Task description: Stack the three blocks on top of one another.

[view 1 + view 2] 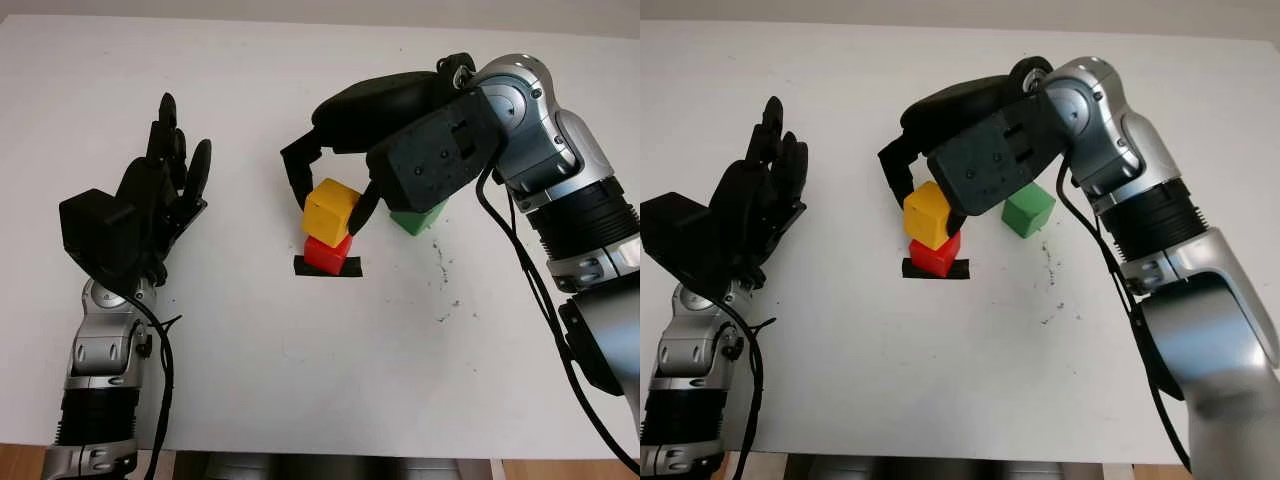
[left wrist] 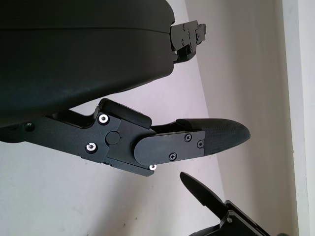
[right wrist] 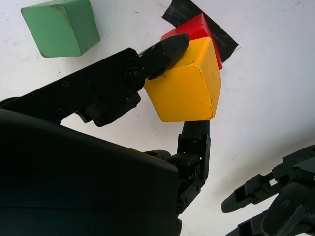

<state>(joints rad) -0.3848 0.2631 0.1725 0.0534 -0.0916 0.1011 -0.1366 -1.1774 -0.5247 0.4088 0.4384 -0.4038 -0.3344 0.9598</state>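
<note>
Yellow block (image 1: 331, 211) hovers just above the red block (image 1: 327, 254), right hand (image 1: 335, 190) clamped around it!
Red one is on a black tape strip (image 1: 327, 267); the green block (image 1: 1027, 211) waits just beside on the white tabletop (image 1: 300, 350). Left hand (image 1: 165, 185) hovers open, well apart on the left.

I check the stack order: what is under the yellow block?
The red block sits under the yellow block, which the right hand grips. Black tape lies beneath.
</note>
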